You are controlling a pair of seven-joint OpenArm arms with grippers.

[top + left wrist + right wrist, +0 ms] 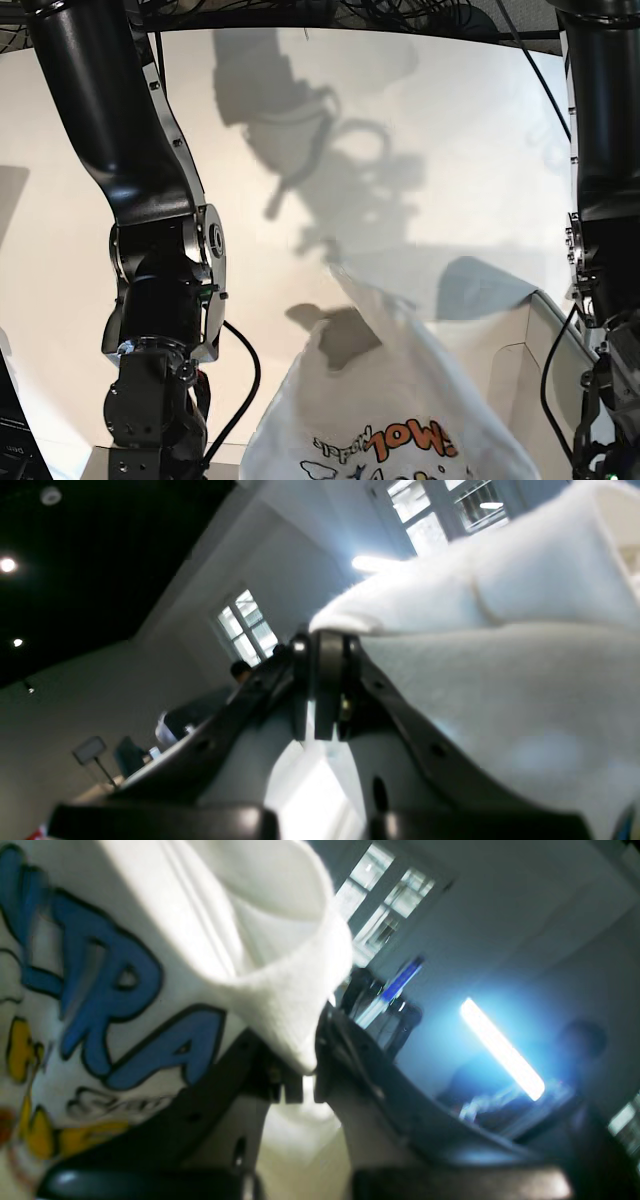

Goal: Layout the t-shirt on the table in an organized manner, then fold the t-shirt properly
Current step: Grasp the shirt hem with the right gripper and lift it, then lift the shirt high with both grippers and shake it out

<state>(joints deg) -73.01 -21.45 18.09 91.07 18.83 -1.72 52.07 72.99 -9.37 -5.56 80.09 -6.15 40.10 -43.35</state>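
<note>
Aloft, white t-shirt (385, 400) held above the counter (420, 130), blue and yellow cartoon lettering showing, left fingers (320, 690) pinching a plain white fold, right fingers (305, 1075) pinching the thick hem beside the print.

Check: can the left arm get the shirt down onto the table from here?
Probably yes. The left gripper is shut on the shirt, held up off the table, whose surface shows bare in the base view.
</note>
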